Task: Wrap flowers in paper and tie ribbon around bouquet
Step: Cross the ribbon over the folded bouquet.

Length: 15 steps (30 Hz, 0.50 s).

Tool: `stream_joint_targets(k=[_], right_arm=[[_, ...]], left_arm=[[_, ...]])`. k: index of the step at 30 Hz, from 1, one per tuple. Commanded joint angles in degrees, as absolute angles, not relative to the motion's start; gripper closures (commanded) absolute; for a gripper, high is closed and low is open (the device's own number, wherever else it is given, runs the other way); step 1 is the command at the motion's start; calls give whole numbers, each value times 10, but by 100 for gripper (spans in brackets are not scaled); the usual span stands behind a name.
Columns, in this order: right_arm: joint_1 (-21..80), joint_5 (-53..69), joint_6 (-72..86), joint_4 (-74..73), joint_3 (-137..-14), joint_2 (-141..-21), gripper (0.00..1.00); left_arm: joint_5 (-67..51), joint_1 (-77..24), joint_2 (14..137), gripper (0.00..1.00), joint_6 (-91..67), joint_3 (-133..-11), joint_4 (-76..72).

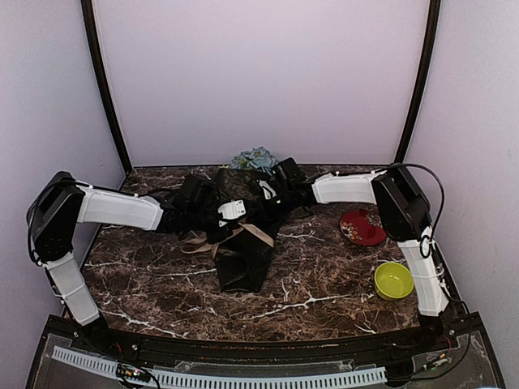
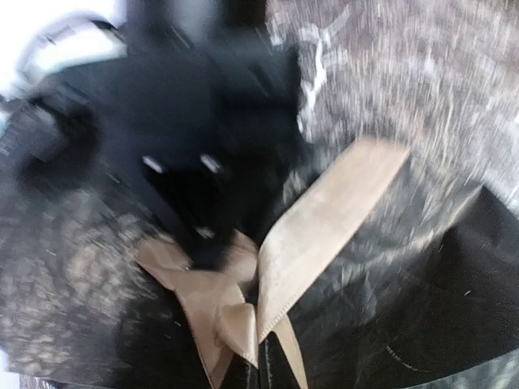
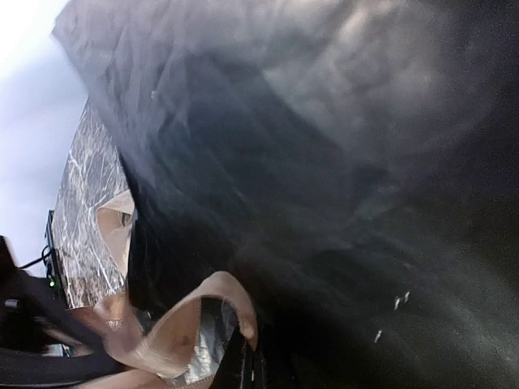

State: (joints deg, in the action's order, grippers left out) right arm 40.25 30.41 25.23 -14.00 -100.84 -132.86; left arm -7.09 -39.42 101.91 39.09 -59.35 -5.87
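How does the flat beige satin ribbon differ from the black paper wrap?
The ribbon is a narrow beige band; the paper is a far wider black sheet. The ribbon is knotted, tails splayed; the paper is rolled around the flowers. Both are thin and floppy, and they touch where the ribbon crosses the paper.

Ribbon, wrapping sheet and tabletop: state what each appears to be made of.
Flat beige ribbon: probably a woven, satin-like fabric, going by its soft sheen and hemmed-looking edge, though blur leaves this open. Large black wrapping sheet: thin matte paper, holding creases and folds. Dark tabletop: marble or a marble-print laminate, brown-black with white veins and slightly glossy; which of the two cannot be told.
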Motion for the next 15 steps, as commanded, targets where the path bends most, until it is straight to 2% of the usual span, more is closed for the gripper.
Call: stream_joint_targets(k=[1,12,15], right_arm=[[408,340,226,-156,-991,-1309,100],[409,432,179,-159,-962,-1299,100],[409,469,166,-156,-954,-1298,96]], left_arm=[[-124,-380,972,100,343,-580,-80],[-143,-356,973,100,295,-581,-88],[-142,-356,974,100,291,-580,-90]])
